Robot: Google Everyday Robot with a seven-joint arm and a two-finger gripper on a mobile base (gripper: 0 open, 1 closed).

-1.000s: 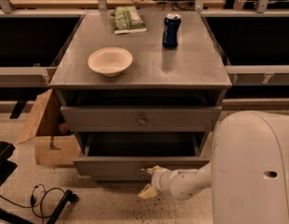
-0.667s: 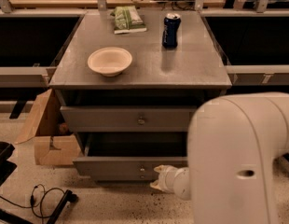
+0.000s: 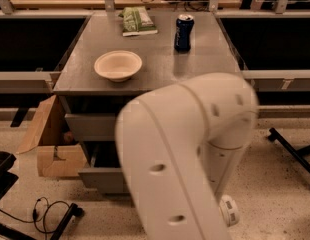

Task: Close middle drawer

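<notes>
The grey cabinet [image 3: 160, 66] stands in the middle of the camera view. The middle drawer [image 3: 102, 179] is pulled out; only the left part of its grey front and the dark opening above it show. The top drawer front [image 3: 90, 126] sits above it. My white arm [image 3: 185, 154] fills the foreground and covers most of the drawer fronts. My gripper is hidden behind the arm, low in front of the cabinet.
On the cabinet top are a cream bowl [image 3: 118, 65], a blue can [image 3: 184, 32] and a green packet [image 3: 138, 20]. An open cardboard box [image 3: 50, 149] stands at the cabinet's left. Black cables [image 3: 45, 211] lie on the floor at lower left. A black leg [image 3: 295, 154] is at right.
My arm has swung up and left across the view and now hides the gripper and the drawer knob. The middle drawer still stands out from the cabinet.
</notes>
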